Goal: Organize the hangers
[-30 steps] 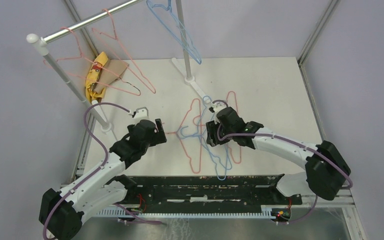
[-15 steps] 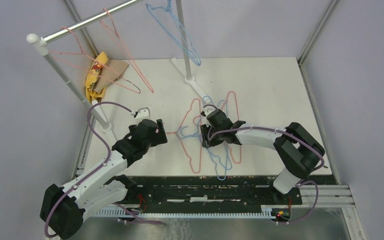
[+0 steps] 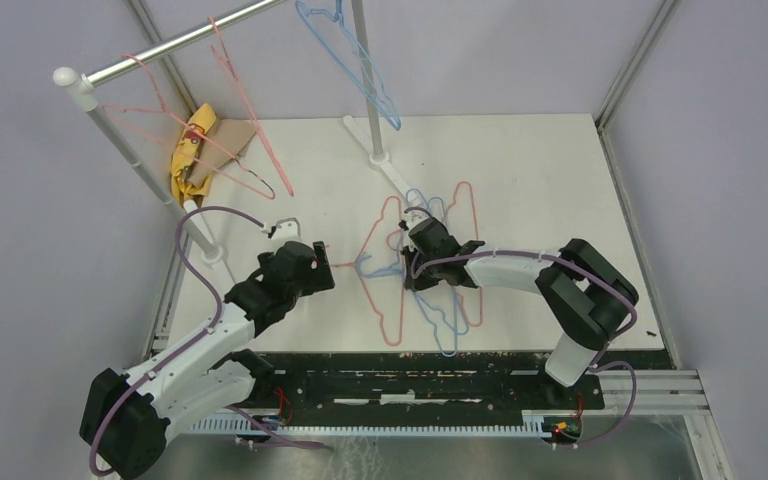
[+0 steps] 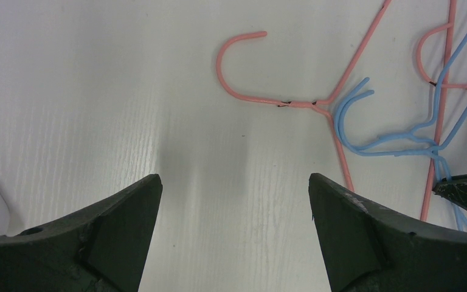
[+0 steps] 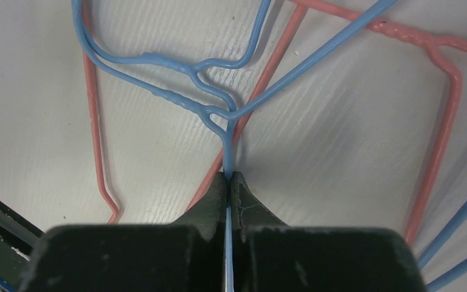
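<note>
Blue hanger (image 5: 227, 149) is pinched in the right gripper (image 5: 229, 179), likely bound for the rail (image 3: 175, 45). Left gripper (image 4: 232, 182) sits wide open.

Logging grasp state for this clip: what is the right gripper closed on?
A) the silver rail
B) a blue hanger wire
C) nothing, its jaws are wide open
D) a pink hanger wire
B: in the right wrist view the right gripper is pinched shut on the blue hanger wire just below its twisted neck, while the pink hanger wire runs outside the grip.
</note>
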`<state>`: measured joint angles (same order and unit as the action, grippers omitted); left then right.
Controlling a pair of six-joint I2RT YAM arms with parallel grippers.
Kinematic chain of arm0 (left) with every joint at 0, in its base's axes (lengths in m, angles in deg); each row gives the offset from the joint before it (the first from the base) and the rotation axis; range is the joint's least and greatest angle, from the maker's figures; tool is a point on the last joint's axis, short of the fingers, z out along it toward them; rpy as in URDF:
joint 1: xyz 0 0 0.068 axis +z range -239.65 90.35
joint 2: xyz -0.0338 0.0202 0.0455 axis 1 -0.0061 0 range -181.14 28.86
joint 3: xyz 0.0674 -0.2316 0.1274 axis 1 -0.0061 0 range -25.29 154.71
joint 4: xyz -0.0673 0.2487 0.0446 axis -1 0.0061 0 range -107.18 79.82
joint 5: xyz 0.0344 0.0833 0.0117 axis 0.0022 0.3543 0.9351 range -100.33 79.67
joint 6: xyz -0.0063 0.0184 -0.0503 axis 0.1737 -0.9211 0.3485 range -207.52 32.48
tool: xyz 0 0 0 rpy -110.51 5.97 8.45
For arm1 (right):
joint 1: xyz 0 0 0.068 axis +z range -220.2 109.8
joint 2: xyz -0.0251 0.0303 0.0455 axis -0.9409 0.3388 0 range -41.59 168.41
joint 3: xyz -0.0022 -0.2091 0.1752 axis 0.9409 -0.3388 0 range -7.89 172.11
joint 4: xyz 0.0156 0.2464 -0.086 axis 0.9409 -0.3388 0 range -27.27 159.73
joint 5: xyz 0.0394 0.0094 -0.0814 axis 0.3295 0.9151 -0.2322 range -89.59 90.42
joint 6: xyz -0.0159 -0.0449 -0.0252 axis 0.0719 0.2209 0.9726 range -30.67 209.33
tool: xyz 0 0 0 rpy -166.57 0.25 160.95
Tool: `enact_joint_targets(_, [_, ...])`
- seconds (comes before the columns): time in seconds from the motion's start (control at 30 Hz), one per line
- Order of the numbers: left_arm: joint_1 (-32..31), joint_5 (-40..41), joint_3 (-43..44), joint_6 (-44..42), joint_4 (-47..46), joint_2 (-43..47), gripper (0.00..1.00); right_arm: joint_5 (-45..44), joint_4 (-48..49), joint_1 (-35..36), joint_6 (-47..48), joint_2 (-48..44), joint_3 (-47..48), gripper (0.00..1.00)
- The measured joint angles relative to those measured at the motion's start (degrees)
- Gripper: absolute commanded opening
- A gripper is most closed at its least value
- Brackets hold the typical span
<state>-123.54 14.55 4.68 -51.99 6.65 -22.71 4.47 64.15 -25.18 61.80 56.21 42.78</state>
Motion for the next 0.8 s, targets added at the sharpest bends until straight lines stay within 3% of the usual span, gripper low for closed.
enact_joint_targets(0.23, [0.00,0.00,-0.31,0.00,0.02,0.79,0.97,-3.76,-2.03,0.20,0.04,-4.76,-1.22,0.01])
enact_joint_targets(0.47, [0.00,0.02,-0.35,0.00,0.04,1.90,0.97,-6.47,-8.70,0.15,1.49,-20.39,-1.84,0.01])
enact_joint_targets(0.6, [0.00,0.02,-0.35,0.00,0.04,1.92,0.97,-5.60,-10.86,-0.20,1.66,-27.61,-1.84,0.01])
enact_joint_targets(0.8, [0.00,0.02,-0.35,0.00,0.09,2.23,0.97,-1.88,-12.90,-0.46,0.37,-30.91,-1.79,0.01])
